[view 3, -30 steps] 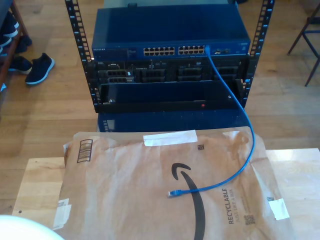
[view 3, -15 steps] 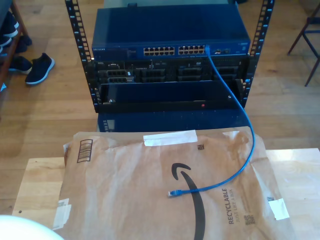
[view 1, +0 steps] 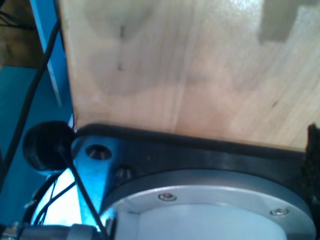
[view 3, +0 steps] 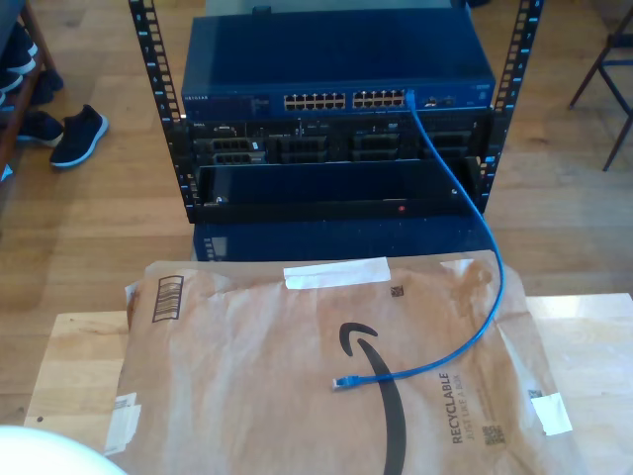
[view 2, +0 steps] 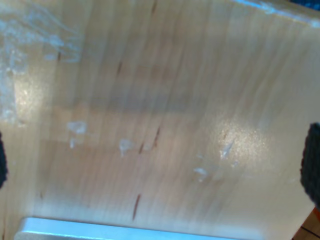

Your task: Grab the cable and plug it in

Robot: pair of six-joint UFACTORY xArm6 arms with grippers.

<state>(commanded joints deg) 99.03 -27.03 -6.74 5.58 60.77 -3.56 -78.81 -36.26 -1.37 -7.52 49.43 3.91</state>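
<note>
A wooden floor runs behind a pale wooden table (view 3: 74, 366) covered by a brown paper mailer (view 3: 247, 376), and beyond it stands a rack with a blue network switch (view 3: 336, 74). The cable (view 3: 485, 297) has one end plugged into the switch's port row, then droops down over the mailer, its free plug lying loose near the printed arrow. Both wrist views look onto bare wood, and both grippers' jaws stand open.
</note>
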